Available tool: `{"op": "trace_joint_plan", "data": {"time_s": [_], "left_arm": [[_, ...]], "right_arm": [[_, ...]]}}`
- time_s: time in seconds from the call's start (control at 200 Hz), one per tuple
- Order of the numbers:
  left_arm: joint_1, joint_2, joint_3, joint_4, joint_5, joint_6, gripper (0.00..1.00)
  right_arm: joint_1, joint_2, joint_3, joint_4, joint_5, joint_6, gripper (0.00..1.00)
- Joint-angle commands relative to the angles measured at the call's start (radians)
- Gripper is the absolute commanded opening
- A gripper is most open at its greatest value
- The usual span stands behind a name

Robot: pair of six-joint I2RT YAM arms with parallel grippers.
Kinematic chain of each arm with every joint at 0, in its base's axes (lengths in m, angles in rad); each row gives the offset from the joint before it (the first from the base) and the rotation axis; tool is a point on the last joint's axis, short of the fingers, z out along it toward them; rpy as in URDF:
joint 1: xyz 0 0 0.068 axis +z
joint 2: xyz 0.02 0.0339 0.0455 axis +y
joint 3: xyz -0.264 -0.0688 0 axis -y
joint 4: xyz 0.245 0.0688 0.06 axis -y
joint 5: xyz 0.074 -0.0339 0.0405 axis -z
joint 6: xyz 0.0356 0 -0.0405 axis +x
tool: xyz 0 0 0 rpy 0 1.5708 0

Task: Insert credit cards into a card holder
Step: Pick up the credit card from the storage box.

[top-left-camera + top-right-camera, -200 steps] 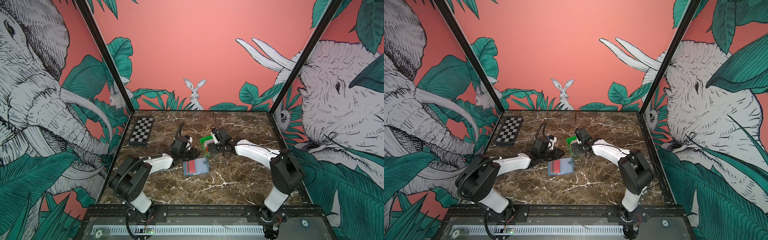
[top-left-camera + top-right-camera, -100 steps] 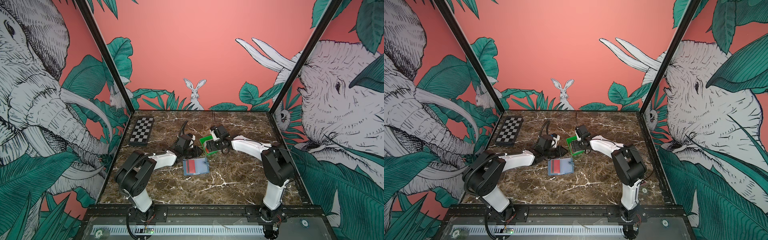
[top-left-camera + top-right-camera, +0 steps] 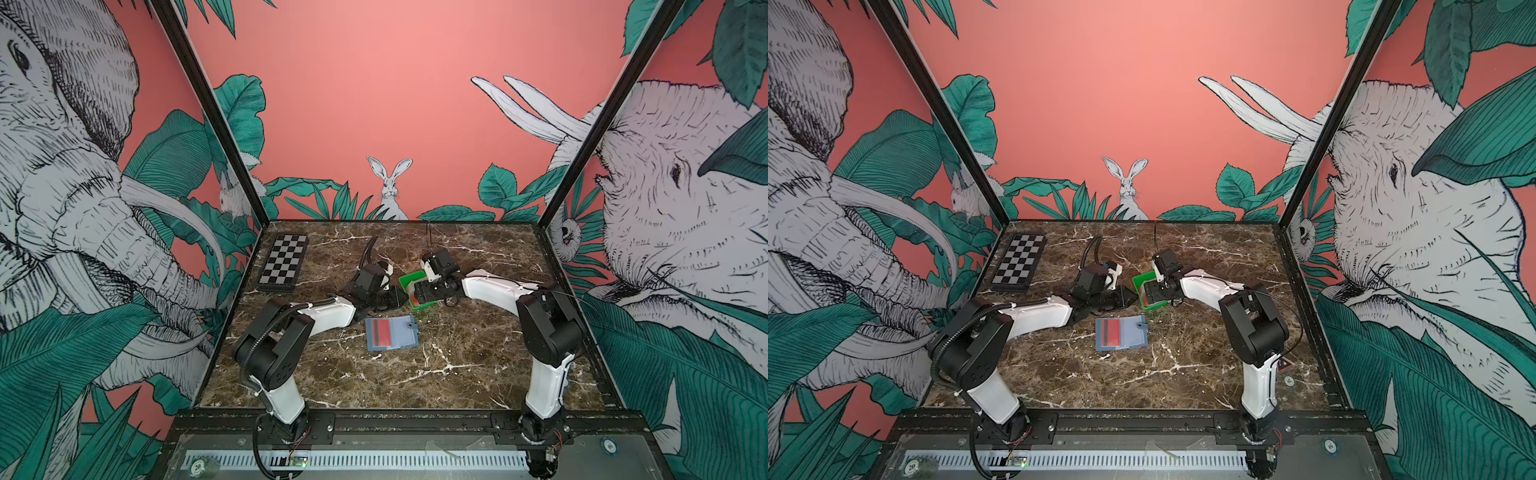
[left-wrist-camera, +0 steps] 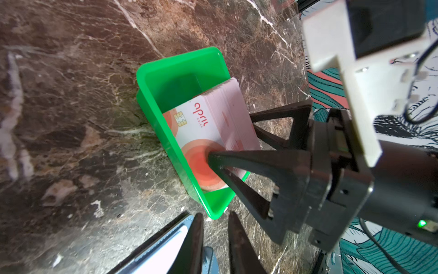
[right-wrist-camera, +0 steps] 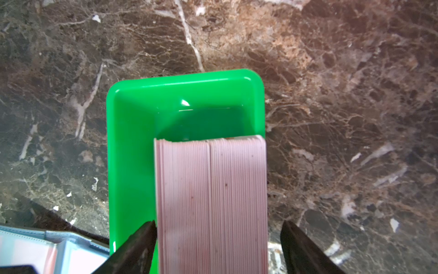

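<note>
Straddling the credit cards (image 5: 211, 189) upright in the green tray (image 5: 132, 142), my right end effector (image 5: 218, 223) gapes to pick one; left end effector (image 4: 214, 213), barely parted, empty, hovers by the open card holder (image 3: 391, 332) at counter (image 3: 457, 374) centre.

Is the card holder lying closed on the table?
No, the card holder lies open and flat, with a red credit card showing inside it.
</note>
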Motion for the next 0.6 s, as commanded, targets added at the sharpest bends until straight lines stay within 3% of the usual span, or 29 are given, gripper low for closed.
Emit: {"op": "trace_joint_plan", "data": {"time_s": [0.0,0.595], "left_arm": [[-0.006,0.005,0.033,-0.018,-0.001,0.016,0.21],[-0.012,0.105,0.166,-0.13,-0.022,0.051,0.21]], "right_arm": [[-0.01,-0.019,0.009,0.01,-0.004,-0.011,0.81],[-0.034,-0.067,-0.006,-0.014,0.0,-0.036,0.8]]}}
